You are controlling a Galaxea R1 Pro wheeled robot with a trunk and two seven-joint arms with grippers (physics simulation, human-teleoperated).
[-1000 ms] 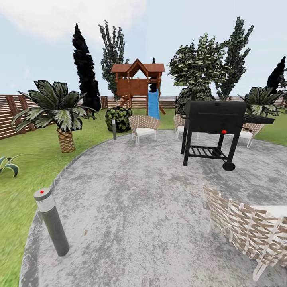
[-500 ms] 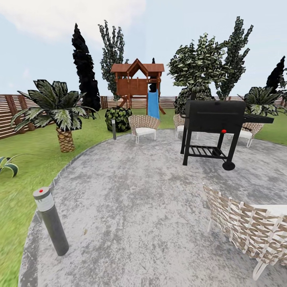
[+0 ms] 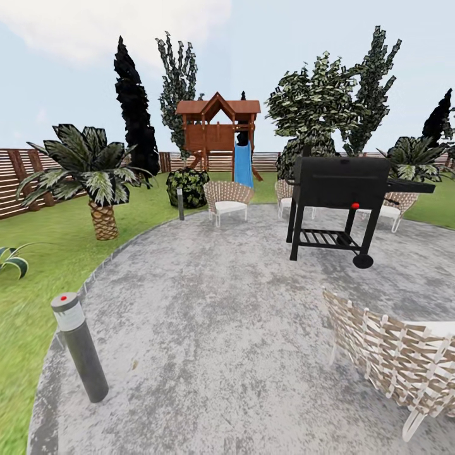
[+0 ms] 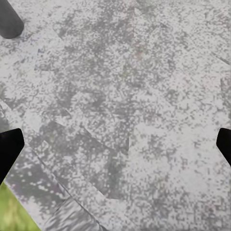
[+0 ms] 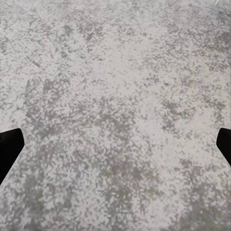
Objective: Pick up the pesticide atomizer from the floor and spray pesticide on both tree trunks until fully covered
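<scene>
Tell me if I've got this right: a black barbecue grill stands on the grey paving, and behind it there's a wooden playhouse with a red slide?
Nearly. The black barbecue grill does stand on the grey paving, and the wooden playhouse is behind it, but its slide is blue, not red. The head view shows this.

No writing, label, brand, number or sign can be read anywhere in these pictures. The black grill point(image 3: 340, 183) at about two o'clock carries only a plain red knob on its front, and the grey lamp post point(image 3: 79, 345) at about eight o'clock has only a plain red dot on its cap. The wooden playhouse point(image 3: 218, 130) at twelve o'clock and the slatted fence point(image 3: 25, 180) at ten o'clock bear no lettering.
</scene>
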